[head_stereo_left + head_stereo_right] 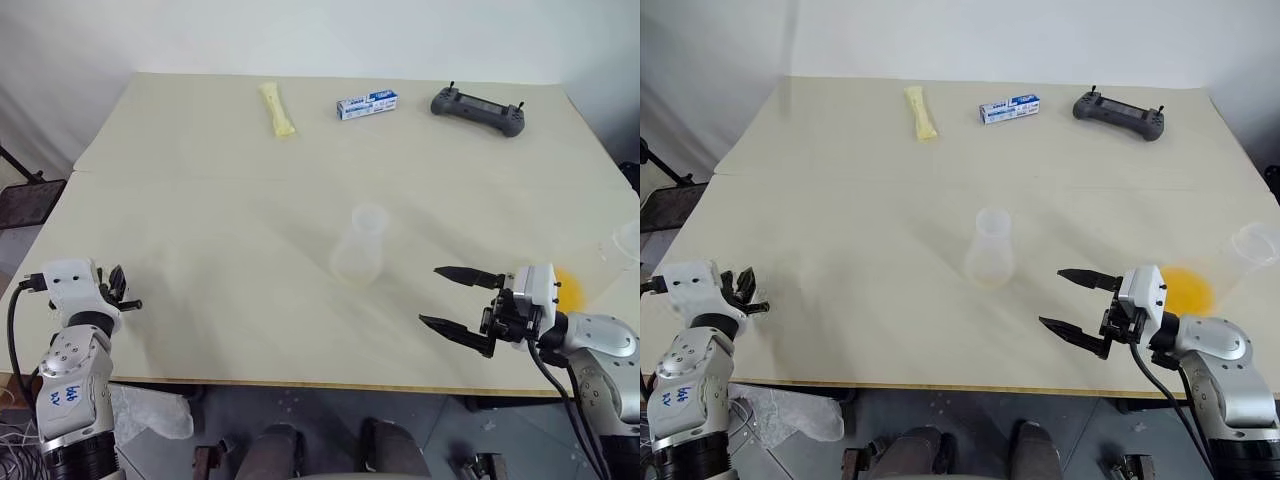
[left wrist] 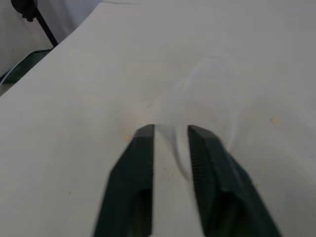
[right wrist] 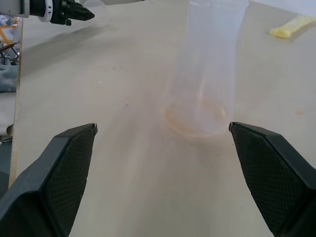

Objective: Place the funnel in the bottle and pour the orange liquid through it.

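Observation:
The bottle (image 1: 358, 250) is a clear flask standing upright mid-table. My right gripper (image 1: 430, 296) hangs open to its right, level, with the bottle (image 3: 210, 74) ahead between the spread fingers and apart from them. The orange liquid (image 1: 1186, 290) sits in the bottom of a clear cup (image 1: 1252, 246) near the table's right edge, behind that hand. My left gripper (image 1: 125, 292) is at the front left of the table. Its fingers (image 2: 140, 148) are a little apart, on either side of the edge of the clear funnel (image 2: 207, 94). The funnel (image 3: 97, 12) shows faintly at its tips.
Along the far side of the table (image 1: 200, 200) lie a yellow packet (image 1: 277, 108), a small blue-and-white box (image 1: 367, 104) and a grey handheld controller (image 1: 478, 108). A dark stand (image 1: 25, 190) is off the left edge.

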Available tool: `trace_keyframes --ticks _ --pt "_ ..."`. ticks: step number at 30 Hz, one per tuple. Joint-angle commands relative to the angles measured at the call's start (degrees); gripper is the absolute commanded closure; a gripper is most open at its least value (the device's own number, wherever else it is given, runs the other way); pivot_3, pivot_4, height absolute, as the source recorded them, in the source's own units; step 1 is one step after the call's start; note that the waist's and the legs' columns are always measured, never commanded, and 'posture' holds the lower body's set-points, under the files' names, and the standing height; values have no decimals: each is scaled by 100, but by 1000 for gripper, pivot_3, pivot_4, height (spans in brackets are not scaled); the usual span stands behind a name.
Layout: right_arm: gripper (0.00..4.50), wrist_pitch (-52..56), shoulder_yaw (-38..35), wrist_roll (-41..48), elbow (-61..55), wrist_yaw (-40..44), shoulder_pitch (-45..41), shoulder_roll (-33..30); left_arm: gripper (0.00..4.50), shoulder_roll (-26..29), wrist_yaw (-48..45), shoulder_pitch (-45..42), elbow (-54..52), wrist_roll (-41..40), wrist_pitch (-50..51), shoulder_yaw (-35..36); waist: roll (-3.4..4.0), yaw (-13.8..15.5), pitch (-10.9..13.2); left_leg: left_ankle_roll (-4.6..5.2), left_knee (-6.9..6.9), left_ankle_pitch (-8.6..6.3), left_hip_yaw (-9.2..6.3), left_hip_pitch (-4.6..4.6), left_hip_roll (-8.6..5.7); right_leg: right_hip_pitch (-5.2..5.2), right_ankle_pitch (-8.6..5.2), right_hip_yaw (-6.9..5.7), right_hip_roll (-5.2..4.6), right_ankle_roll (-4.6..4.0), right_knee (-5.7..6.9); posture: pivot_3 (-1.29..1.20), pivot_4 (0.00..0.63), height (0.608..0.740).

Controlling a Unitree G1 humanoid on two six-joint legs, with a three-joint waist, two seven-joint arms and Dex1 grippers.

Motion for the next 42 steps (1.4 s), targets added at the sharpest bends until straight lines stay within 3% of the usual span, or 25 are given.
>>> trace_keyframes --ticks 1,11,19,30,35,42 --pt "0 -94 -186 14 -113 -7 -10 -78 4429 146 31 -41 -118 -4 43 77 0 2 0 0 0 0 -1 0 0 0 0 0 0 0 0 0 150 740" --pt "0 -109 -261 15 -121 -23 -1 -111 4429 378 -704 -411 -683 -618 467 -213 0 32 0 0 1 0 -1 0 -1 0 0 0 -3 0 1 0 150 740" --pt "0 -98 -467 90 -272 -52 27 -148 4429 731 -1712 -1510 -657 -1535 776 -621 1 4 0 0 4 0 -1 -2 -2 1 0 -2 2 1 1 0 150 740" --pt "0 376 -838 1093 -1240 127 247 -250 4429 1270 -3373 -3655 713 -2192 1922 -1804 -1 1 2 1 6 2 6 -1 -1 0 1 -27 15 3 6 0 150 740" --pt "0 504 -997 1254 -1383 195 259 -429 4429 1405 -4099 -4405 1381 -2081 2095 -2358 -5 -3 4 2 6 2 9 -2 0 0 2 -32 21 3 4 0 150 740" --pt "0 513 -936 1231 -1485 -118 60 -301 4429 1438 -4800 -5668 2160 -2048 3163 -3185 -12 9 9 3 9 3 8 -5 1 0 2 -34 23 4 5 0 150 740"
